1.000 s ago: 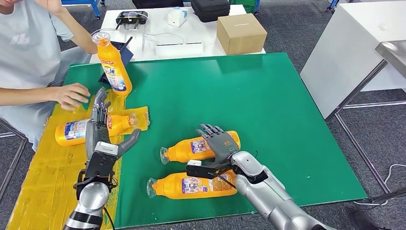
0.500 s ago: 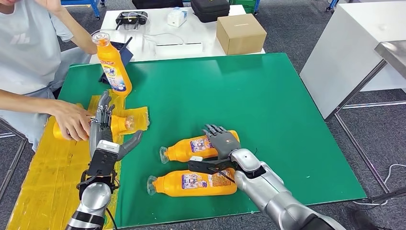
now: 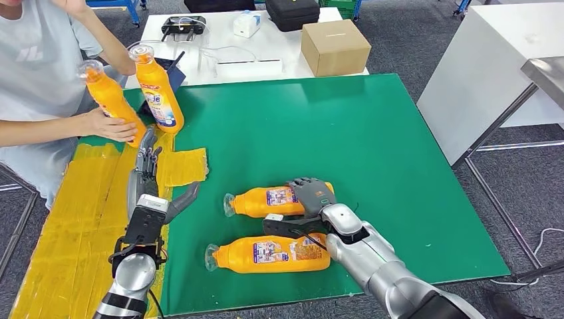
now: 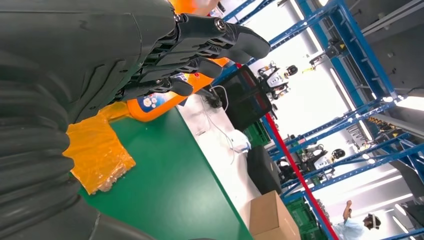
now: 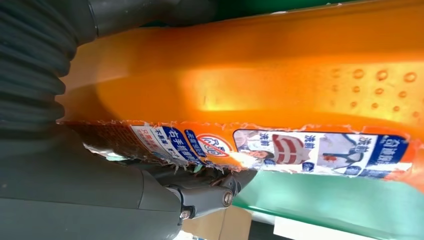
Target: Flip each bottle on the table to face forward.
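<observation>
The far bottle [image 3: 276,201] of the two lying on the green worktop [image 3: 372,139] is the one being worked — it lies on its side, cap toward the robot's left, with the right hand [image 3: 312,197] draped over its base end. From the head view the fingers curl over the top of the bottle and the thumb reaches in under the near side, so I'd call that a grip around the body, though how firm I cannot tell. The right wrist view shows the orange flank and a strip of label [image 5: 280,150] close against the palm.

The near bottle [image 3: 269,254] lies just beside it, parallel, touching the robot's forearm or nearly so. That's the thing to mind: lift the far bottle straight up before turning it, or the roll will knock its neighbour.

To do it well, I'd say squeeze at the flat of the body, not the tapered base, and rotate from the wrist until the label faces the robot.

The left hand [image 3: 145,178] hovers over the yellow sheet [image 3: 66,219], fingers straight and apart, holding nothing. Beyond it one standing bottle [image 3: 157,86] is upright, and a person's hand [image 3: 106,125] holds another bottle [image 3: 112,100] tilted — keep clear of that side.
</observation>
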